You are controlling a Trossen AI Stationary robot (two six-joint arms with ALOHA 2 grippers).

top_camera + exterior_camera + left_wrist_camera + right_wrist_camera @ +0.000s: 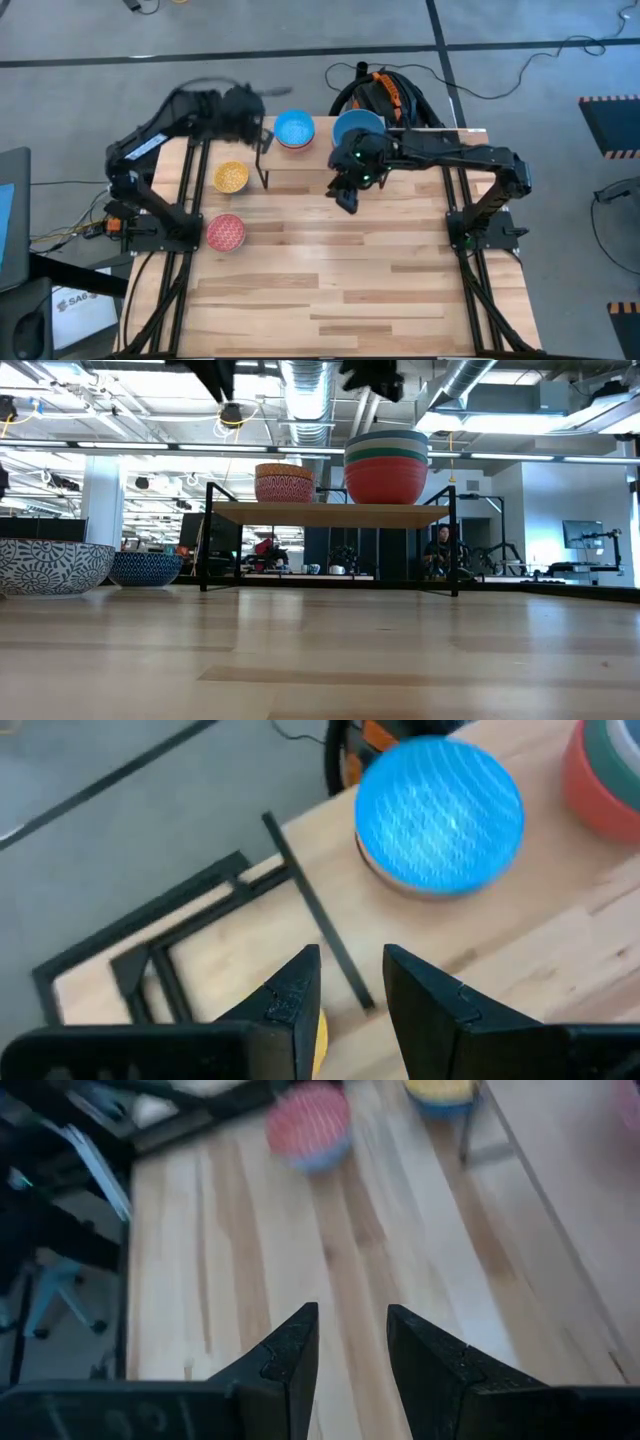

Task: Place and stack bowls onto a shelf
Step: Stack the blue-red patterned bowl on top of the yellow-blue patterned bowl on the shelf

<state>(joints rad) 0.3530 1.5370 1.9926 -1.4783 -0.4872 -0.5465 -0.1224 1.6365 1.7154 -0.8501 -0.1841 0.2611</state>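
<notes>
Beyond the left fingers [345, 995], parted and empty, sits the light blue bowl [440, 812].

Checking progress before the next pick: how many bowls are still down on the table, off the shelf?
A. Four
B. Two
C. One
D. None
B. From above, a yellow bowl and a pink bowl sit on the table near the left arm, off the shelf; the low view also shows two bowls standing beside the shelf.
</notes>
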